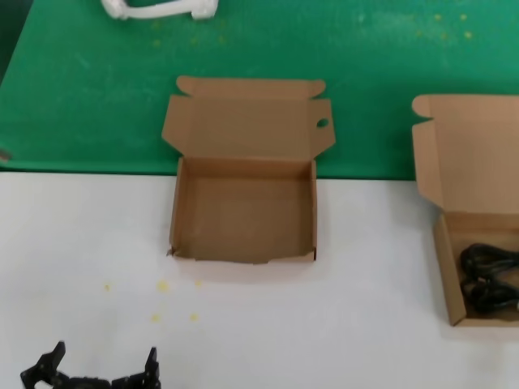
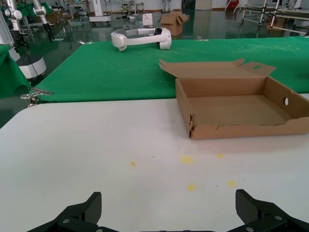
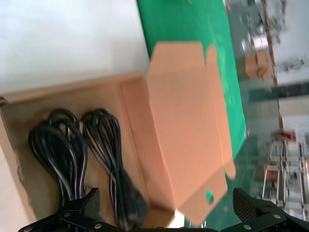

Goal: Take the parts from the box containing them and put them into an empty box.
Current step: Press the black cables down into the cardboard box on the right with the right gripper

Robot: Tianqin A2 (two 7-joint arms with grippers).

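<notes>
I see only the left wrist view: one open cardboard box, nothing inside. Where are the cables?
Observer: In a second open box at the robot's right; two black cable bundles lie inside.
Operator: Where is the right gripper?
Observer: The right gripper hangs over those bundles, fingers open, holding nothing.
Operator: And my left gripper, against the empty box?
Observer: The left gripper is open, nearer the robot than the empty box and to its left.

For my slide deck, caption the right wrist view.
Open right gripper poised above two coiled cables in their box.

Bright even light, soft shadows, right wrist view blurred
</notes>
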